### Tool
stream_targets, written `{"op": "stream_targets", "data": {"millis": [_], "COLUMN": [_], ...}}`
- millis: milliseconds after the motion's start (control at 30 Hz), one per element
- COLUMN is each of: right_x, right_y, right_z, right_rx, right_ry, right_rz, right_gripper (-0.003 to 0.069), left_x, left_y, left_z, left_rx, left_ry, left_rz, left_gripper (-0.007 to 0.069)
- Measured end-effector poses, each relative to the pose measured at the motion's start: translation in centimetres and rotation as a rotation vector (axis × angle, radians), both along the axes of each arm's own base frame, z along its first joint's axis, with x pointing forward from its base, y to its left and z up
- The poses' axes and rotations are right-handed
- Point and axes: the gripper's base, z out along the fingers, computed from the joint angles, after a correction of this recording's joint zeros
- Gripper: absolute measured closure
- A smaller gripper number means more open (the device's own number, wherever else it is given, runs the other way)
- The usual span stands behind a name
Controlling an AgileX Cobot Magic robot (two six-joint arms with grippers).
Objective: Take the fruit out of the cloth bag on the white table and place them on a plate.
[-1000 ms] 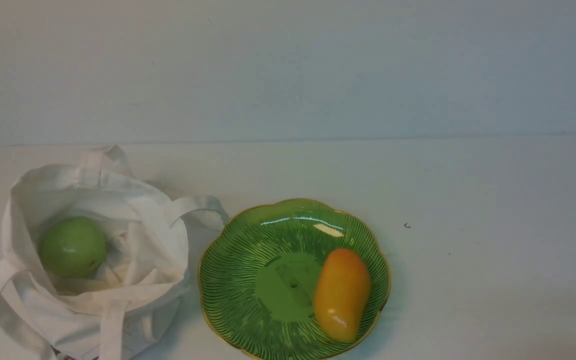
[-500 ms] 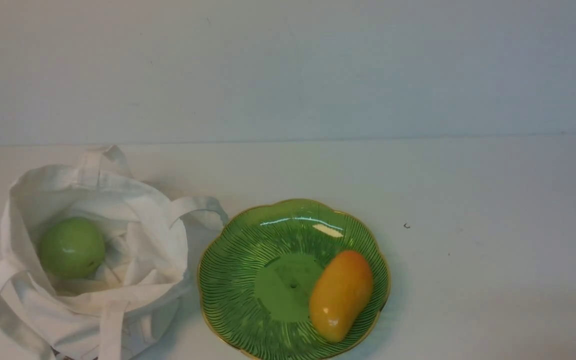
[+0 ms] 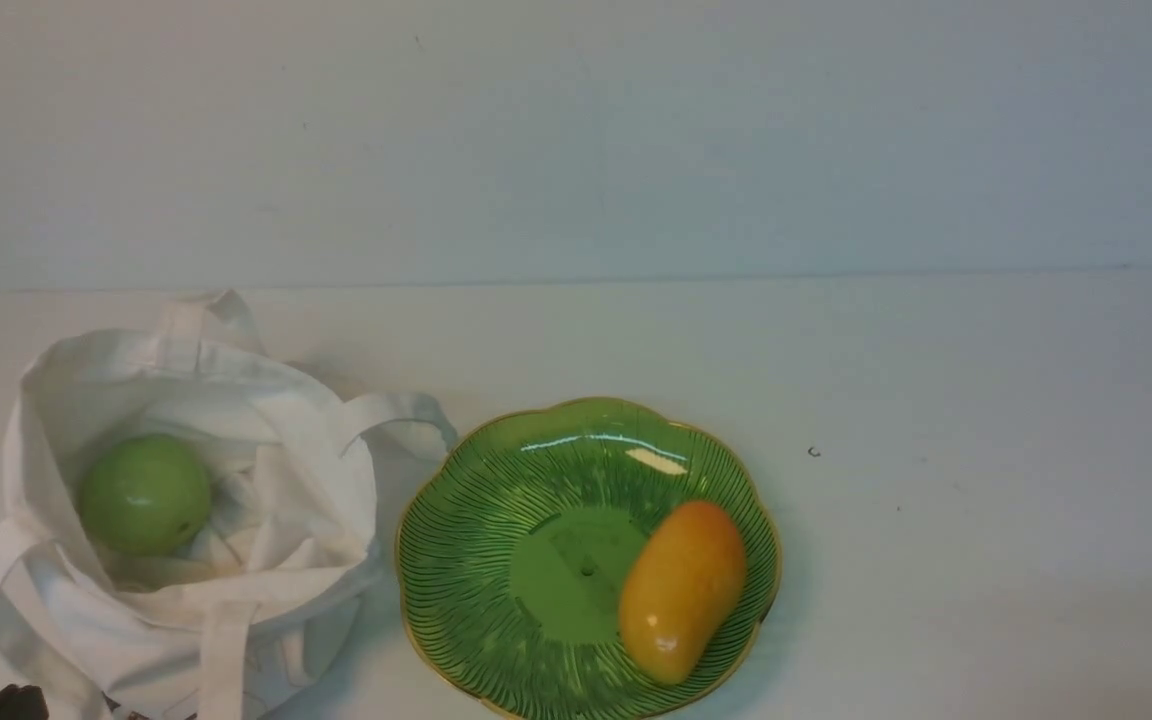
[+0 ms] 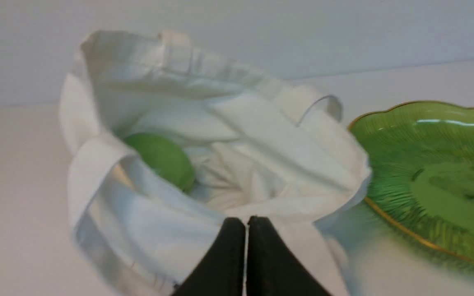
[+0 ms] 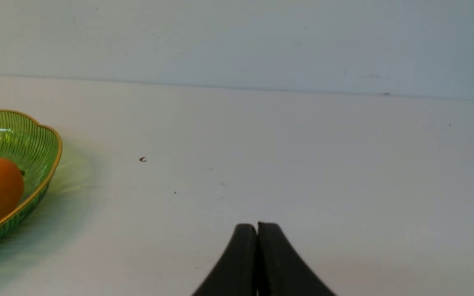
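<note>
Both hands pressed together — left hand [image 4: 245,222] edging into front view | mango [image 3: 681,590] shifted slightly

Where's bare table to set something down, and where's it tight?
Free: the white table right of the plate, and the strip behind the cloth bag and plate up to the wall. Crowded: front left, where the bag with the green fruit nearly meets the plate's rim; the mango fills the plate's right side.
</note>
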Motion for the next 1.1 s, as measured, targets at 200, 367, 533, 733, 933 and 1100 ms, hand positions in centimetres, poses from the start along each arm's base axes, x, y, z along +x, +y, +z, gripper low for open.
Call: {"op": "stream_targets", "data": {"millis": [200,367,533,733,933,1100], "right_x": [0.0,0.0,0.0,0.0,0.0,0.0], "right_y": [0.0,0.0,0.0,0.0,0.0,0.0], "right_z": [0.0,0.0,0.0,0.0,0.0,0.0], "right_rx": [0.0,0.0,0.0,0.0,0.0,0.0], "right_ry": [0.0,0.0,0.0,0.0,0.0,0.0], "right_rz": [0.0,0.0,0.0,0.0,0.0,0.0], "right_gripper": [0.0674,0.0674,0.0674,0.0674,0.0674,0.0674], "left_x": [-0.13,-0.21,-0.22,-0.22,-0.22,-0.22], "left_y": [0.05,-0.1,-0.15,-0.15,-0.15,-0.15], "left_z": [-0.63,-0.85,-0.87,-0.87,-0.88,-0.88], "left_rx": [0.005,0.011,0.017,0.017,0.017,0.017], "left_ry": [0.065,0.089,0.091,0.091,0.092,0.092], "left_rz": [0.008,-0.022,-0.033,-0.034,-0.034,-0.034], "left_gripper": [0.0632,0.0632,0.0632,0.0632,0.0632,0.0632]}}
